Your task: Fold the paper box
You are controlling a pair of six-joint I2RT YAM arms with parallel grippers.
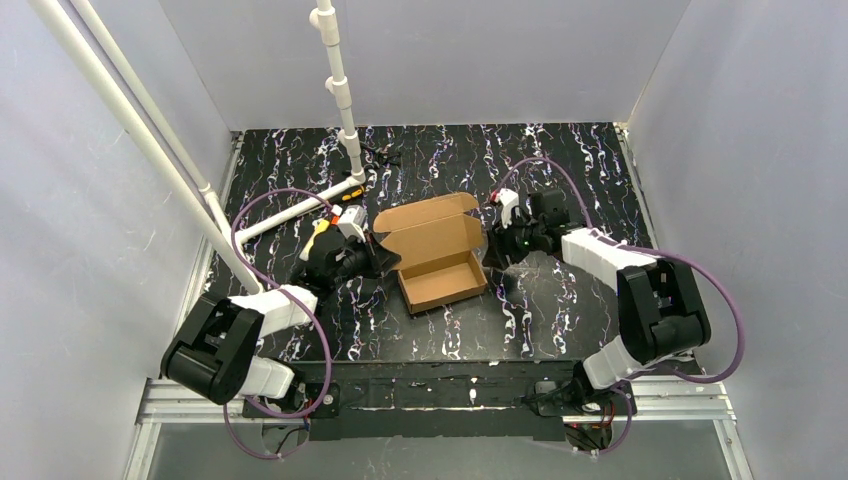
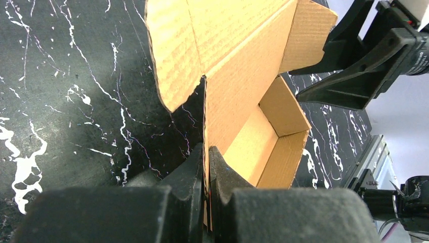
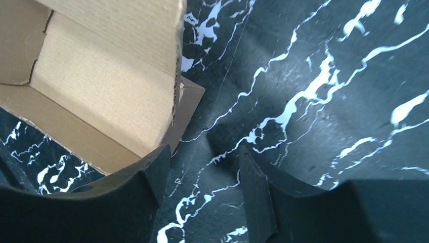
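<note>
Sitting mid-frame from above, the brown cardboard paper box (image 1: 437, 252) rests lid-open on the black marbled table (image 1: 560, 170). Left wrist: the left gripper (image 2: 206, 156) pinches its lid edge, which may crease if tugged. Right wrist: the right gripper (image 3: 203, 161) gapes empty beside the box; lid cut off.

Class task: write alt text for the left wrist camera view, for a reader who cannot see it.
The left gripper pinches the lid edge of an open brown cardboard paper box on a black, white-veined table. Its lid stands raised, and the right gripper is open near the far side.
</note>
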